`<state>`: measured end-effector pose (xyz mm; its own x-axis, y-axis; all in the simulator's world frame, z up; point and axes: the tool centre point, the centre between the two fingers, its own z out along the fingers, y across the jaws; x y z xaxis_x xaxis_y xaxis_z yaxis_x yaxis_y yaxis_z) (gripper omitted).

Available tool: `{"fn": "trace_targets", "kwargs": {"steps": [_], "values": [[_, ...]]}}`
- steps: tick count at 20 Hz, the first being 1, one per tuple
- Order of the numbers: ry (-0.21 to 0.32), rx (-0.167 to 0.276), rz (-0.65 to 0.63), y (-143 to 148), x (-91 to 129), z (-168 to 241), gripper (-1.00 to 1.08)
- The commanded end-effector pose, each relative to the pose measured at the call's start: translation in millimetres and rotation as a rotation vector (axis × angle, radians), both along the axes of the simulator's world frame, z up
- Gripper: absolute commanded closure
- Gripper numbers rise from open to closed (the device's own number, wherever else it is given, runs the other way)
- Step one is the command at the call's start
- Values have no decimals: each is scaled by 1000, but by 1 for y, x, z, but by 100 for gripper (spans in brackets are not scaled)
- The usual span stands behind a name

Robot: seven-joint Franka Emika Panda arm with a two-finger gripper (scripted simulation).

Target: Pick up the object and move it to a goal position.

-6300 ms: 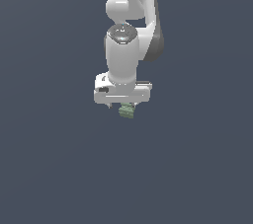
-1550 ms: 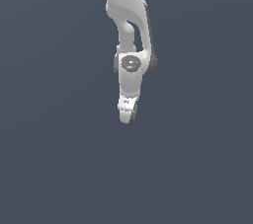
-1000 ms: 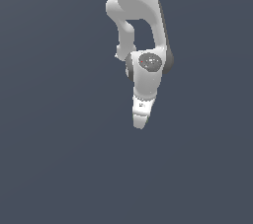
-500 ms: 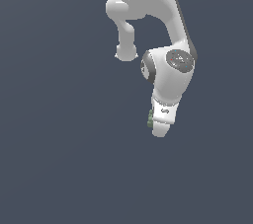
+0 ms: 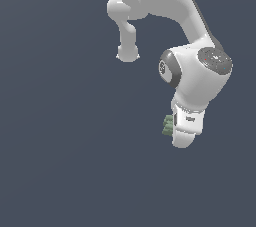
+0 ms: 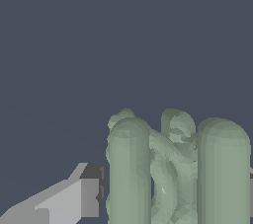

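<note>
The object is a small pale green ridged block. In the exterior view it pokes out on the left side of the white gripper, mostly hidden behind the hand. In the wrist view the object fills the space between the fingers, with one grey fingertip pressed against its side and the other finger cut off at the frame edge. The gripper is shut on the object and holds it in mid-air.
The white arm bends down from the top of the exterior view, with its wrist joint above the hand. All around is plain dark grey-blue background; no table, goal marker or other thing shows.
The arm has swung toward the exterior view's right and lower, carrying the object. The wrist has turned, so the hand is now seen side-on and the object peeks out at its left.
</note>
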<state>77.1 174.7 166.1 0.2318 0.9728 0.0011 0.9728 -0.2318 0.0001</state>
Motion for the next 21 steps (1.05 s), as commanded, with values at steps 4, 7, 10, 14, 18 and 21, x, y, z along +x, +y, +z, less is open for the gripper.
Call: {"fn": "trace_targets", "kwargs": {"steps": [4, 7, 10, 14, 18, 21], "values": [[0, -1, -1, 19, 17, 13, 108], [0, -1, -1, 26, 24, 17, 108], [0, -1, -1, 31, 29, 21, 108], [0, -1, 0, 36, 34, 24, 108], [0, -1, 0, 38, 36, 25, 108], [0, -1, 0, 39, 37, 26, 108]]}}
